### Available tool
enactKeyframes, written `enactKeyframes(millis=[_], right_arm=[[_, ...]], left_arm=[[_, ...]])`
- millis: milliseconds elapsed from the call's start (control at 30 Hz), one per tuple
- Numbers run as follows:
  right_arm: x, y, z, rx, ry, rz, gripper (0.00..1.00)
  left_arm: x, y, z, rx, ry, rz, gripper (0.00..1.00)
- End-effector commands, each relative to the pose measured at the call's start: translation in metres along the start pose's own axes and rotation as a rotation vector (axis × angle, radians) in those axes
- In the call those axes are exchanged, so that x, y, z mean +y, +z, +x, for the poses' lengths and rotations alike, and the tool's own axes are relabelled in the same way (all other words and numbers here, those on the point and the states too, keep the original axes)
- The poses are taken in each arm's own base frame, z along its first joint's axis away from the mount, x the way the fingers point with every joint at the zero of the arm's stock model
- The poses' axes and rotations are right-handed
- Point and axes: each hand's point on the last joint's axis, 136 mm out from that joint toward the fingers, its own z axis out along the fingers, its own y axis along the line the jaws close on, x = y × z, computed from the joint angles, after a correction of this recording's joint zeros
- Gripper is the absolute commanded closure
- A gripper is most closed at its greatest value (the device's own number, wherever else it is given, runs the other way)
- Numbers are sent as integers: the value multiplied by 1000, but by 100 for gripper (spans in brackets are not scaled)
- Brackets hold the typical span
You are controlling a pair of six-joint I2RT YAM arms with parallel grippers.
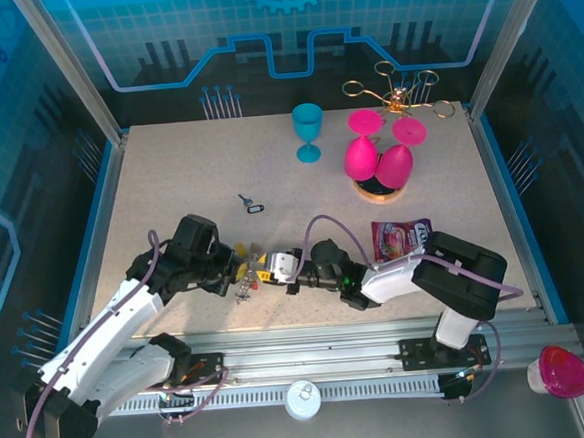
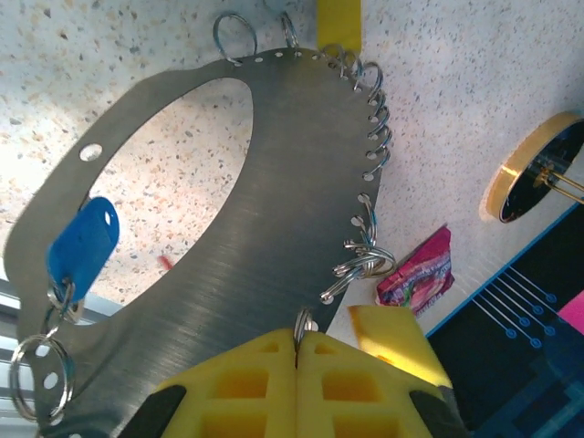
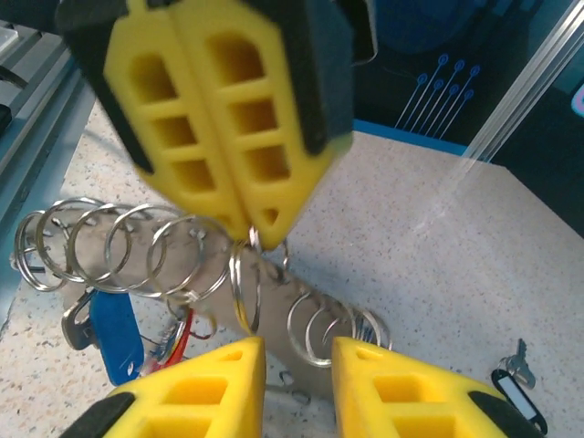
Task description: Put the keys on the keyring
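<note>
The keyring (image 2: 274,182) is a flat brushed-metal plate with an oval hole and several split rings (image 3: 137,242) along its edge. It hangs just above the table (image 1: 170,187) between both arms. My left gripper (image 2: 297,338) is shut on one split ring at the plate's rim, and its fingers (image 3: 219,119) also show from the right wrist. My right gripper (image 3: 299,351) faces it with its jaws apart, rings in the gap, gripping nothing. A blue-tagged key (image 2: 82,246) hangs from the plate, with a red piece (image 3: 182,333) beside it. A loose dark-tagged key (image 1: 252,205) lies further back.
A teal goblet (image 1: 308,130), two pink goblets (image 1: 378,158) and a gold wire stand (image 1: 398,91) stand at the back right. A pink snack packet (image 1: 402,236) lies beside my right arm. A pink cup (image 1: 561,371) sits off the table's near right corner.
</note>
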Motion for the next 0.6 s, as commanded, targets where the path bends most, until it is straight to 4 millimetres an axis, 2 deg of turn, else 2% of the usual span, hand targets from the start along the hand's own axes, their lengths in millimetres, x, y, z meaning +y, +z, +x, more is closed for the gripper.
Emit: enactKeyframes(millis=[0,167,267,400,567], right_arm=[[-4,-12,-10,-47,-33,24,72],[-2,-22,4,51,13,-25,72],[-6,-27,11,112,122,-11,72],[-19,-39,18,180,396,18,72],[-33,-50,21,215,787,-43,71]], left_arm=[[36,13,-3,5,-71,-83,100],[53,18,-5,7,-81,-115,100],[59,19,-6,2,-71,-130,100],[63,23,-6,14,-66,-129,100],[60,23,-5,20,-51,-125,100]])
